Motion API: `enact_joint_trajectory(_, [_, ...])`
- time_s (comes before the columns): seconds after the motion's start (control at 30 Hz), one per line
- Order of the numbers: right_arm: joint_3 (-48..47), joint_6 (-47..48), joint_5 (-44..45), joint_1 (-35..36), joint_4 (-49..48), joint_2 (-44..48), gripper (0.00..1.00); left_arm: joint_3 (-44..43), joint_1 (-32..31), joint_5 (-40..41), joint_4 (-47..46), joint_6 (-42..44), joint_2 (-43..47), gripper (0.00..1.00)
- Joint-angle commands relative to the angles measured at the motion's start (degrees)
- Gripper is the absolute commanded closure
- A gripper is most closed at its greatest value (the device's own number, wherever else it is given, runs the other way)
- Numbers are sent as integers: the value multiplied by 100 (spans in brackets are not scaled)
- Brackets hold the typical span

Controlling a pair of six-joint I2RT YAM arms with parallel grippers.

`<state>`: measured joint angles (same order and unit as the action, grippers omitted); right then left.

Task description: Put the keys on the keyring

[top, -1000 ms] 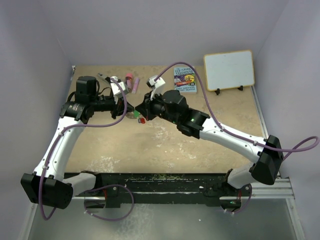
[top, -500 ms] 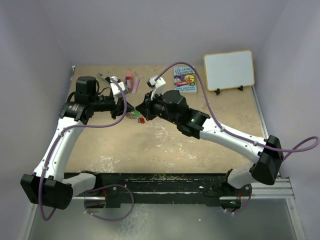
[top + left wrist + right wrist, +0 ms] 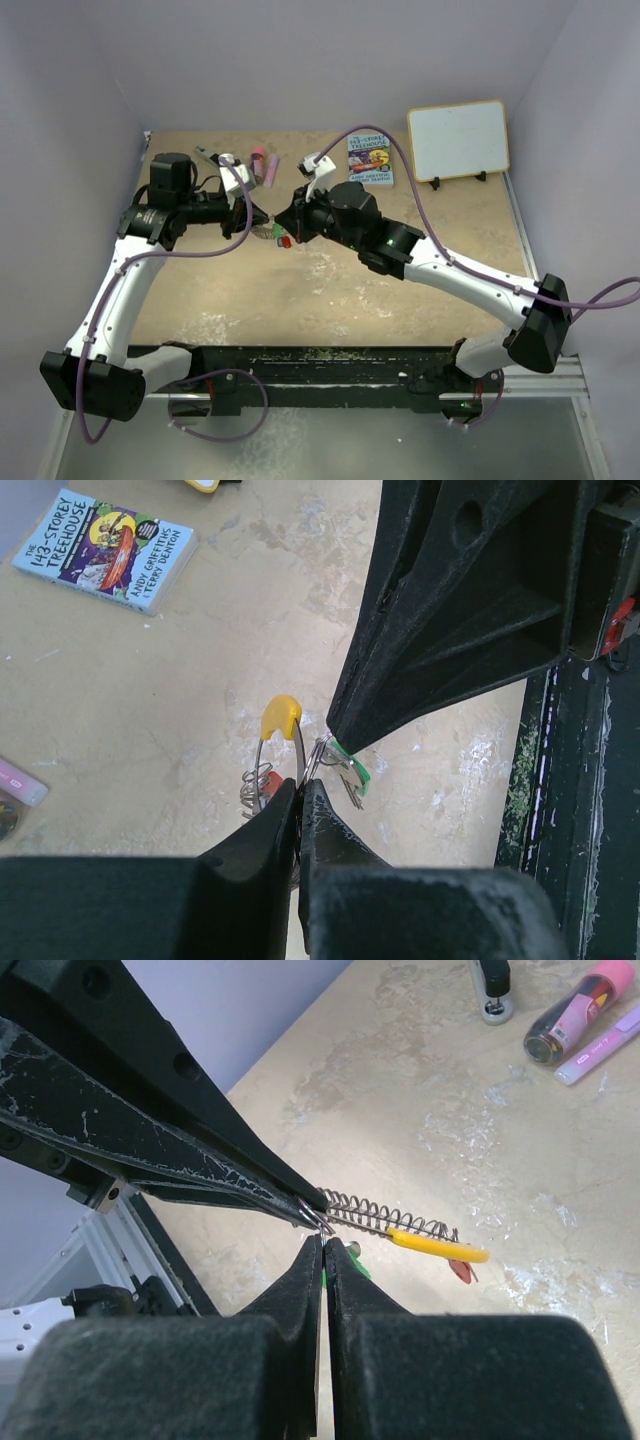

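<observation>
Above tan tabletop [image 3: 400, 300], keyring [image 3: 281, 714] is clamped in left gripper [image 3: 299, 786], green-tagged key [image 3: 352, 771] is pinched in right gripper [image 3: 322, 1244], held against ring wire just beyond left fingertips [image 3: 272, 810].

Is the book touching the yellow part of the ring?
No, the book lies well apart from the yellow stretch of the keyring, bare table between them.

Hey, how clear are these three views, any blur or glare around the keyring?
Left wrist: the keyring is crisp, while the left gripper shut on it is dark and blurred. Right wrist: the right gripper is soft, the green key it pinches mostly hidden. Top external: even light, no glare, keyring too small to resolve.
</observation>
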<state>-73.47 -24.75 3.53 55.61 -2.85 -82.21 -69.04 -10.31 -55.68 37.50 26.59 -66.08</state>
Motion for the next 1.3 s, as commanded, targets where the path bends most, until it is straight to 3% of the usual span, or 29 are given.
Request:
enact_joint_trajectory(0.0, [32,-80,78,19,-142,198,100,-255,-32,-296,-148,1,157,96])
enact_joint_trajectory(0.9, [517,-551,-12,11,-418,446,100,-321,-15,-1222,-199,-154,133,96])
enact_joint_trajectory(1.17, [760,-379,230,10,-666,874,72,-202,-9,-1345,-241,-138,109,96])
enact_joint_trajectory(1.27, [940,-189,262,11,-913,1200,70,-157,-7,-1420,-253,-143,90,96])
